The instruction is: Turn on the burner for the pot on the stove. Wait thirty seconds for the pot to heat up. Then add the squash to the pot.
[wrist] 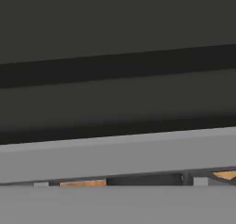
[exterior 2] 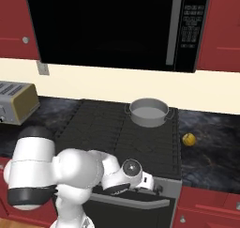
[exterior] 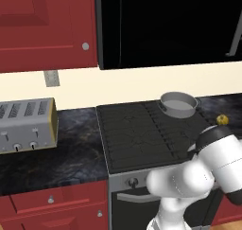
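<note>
Step in hand, by my reading: the first one, turning on the burner. Nothing yet shows it lit.

Pot point(exterior 2: 148, 112) sits on the far right burner of the stove point(exterior 2: 103, 128). Its inside looks bare. Squash point(exterior 2: 189, 139) lies on the dark surface just right of the stove, near the pot but apart from it.

Arm is folded low in front of the stove. Its hand point(exterior 2: 140, 179) is down at the grey steel front, level with the knob row. One knob point(exterior: 133, 181) shows at the front's left end, another near its right end; the arm hides the rest.

Fingers released, spread wide, holding nothing. I cannot see their tips against any knob.

Next move, as I judge it: pick out the knob that serves the far right burner, close on it squarely, then twist.
</note>
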